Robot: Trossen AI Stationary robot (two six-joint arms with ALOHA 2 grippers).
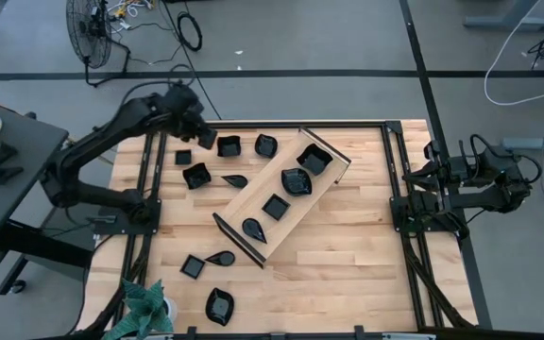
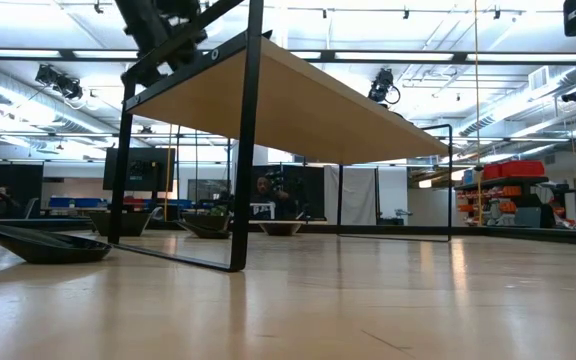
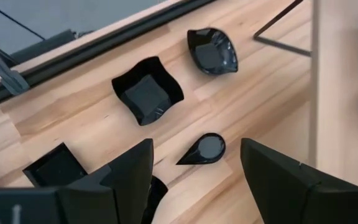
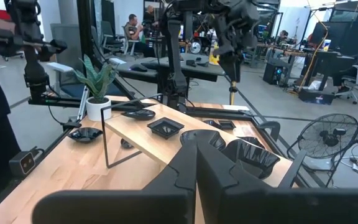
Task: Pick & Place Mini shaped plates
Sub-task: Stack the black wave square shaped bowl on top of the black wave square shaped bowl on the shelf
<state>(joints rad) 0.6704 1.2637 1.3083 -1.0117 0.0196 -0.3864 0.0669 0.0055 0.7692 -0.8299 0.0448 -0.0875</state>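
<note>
1. Four plates (image 1: 297,181) lie on the tray (image 1: 244,198); eight remain on the table (image 1: 348,264).
2. Left gripper (image 1: 199,135) hovers wide, empty, above the far-left plates.
3. Right gripper (image 1: 430,175) waits closed, table's right edge.

Spread fingers (image 3: 129,174) frame a teardrop plate (image 3: 204,150) (wavy-rimmed plate (image 3: 148,96) beyond) on the table (image 3: 241,93).

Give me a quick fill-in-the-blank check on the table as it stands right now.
1. The tray holds ____ plates.
2. The left gripper hangs over the table's far left part with its jaws ____.
3. Between its fingers shows a ____-shaped plate.
4. The right gripper, waiting at the table's right edge, is ____.

Missing words: four; open; teardrop; shut
</note>
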